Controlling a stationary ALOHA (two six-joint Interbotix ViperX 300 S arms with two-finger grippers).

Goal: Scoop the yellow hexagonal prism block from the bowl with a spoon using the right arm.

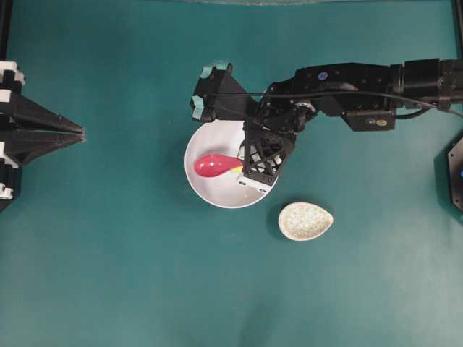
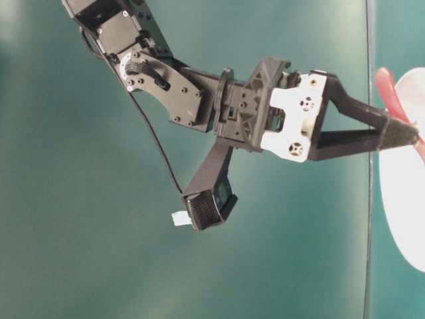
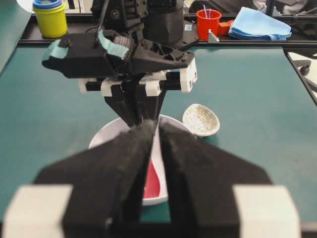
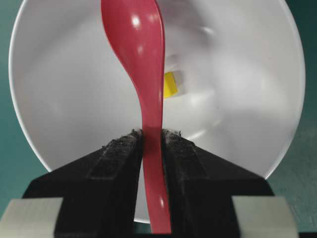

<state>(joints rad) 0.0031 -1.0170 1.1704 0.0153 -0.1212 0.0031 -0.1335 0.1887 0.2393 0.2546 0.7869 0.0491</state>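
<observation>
The white bowl sits mid-table. My right gripper hangs over it, shut on the handle of the pink-red spoon. The spoon's scoop points away from the gripper and lies inside the bowl. The tiny yellow hexagonal prism block rests on the bowl's floor just right of the spoon's neck, outside the scoop. In the table-level view the right gripper meets the spoon over the bowl. My left gripper stays at the table's left edge, shut and holding nothing.
A small speckled beige spoon rest lies just right of and below the bowl. Along the far table edge stand stacked yellow cups, a red cup and a blue cloth.
</observation>
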